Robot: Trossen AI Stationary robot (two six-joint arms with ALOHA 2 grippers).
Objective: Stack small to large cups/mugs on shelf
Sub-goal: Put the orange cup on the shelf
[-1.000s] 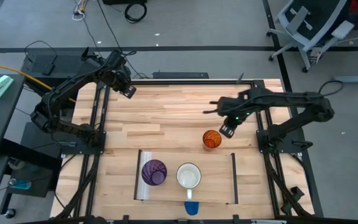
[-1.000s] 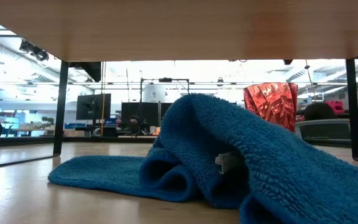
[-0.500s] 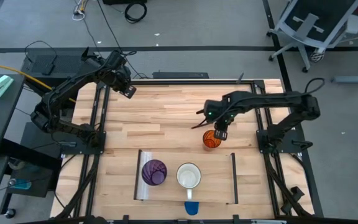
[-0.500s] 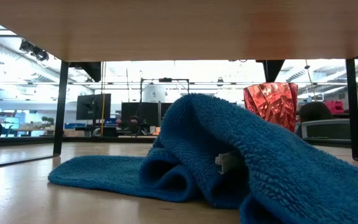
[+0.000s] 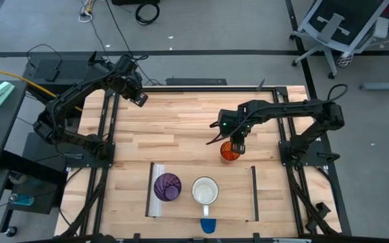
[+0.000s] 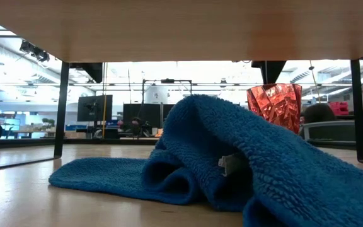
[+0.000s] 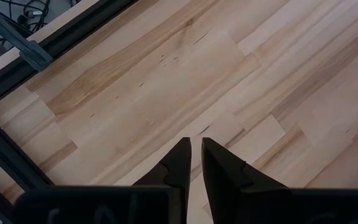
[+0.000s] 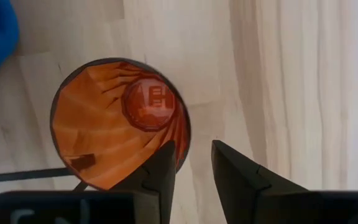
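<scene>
The orange tumbler [image 5: 229, 151] stands upright on its base on the slatted tabletop; it also shows in the low view [image 6: 274, 104] and the right wrist view [image 8: 114, 121]. My right gripper [image 8: 193, 163] is open just above it, one finger over the mouth and one outside the rim. The purple tumbler [image 5: 167, 187] and the white mug [image 5: 205, 191] stand side by side on the shelf [image 5: 236, 196]. My left gripper [image 7: 196, 152] is shut and empty over the table's far left corner [image 5: 139, 98].
A blue towel [image 6: 232, 157] lies crumpled under the shelf, peeking out at its near edge [image 5: 208, 225]. The shelf stands on thin dark legs [image 6: 62, 107]. Black frame rails [image 5: 107, 128] run along the table's left and right sides. An office chair [image 5: 343, 27] stands beyond the table.
My right gripper has moved toward the table's left edge and a little toward the near edge, over the orange tumbler, and has come down until its fingers show above the tumbler's rim in the low view. The tumbler has stayed in place.
</scene>
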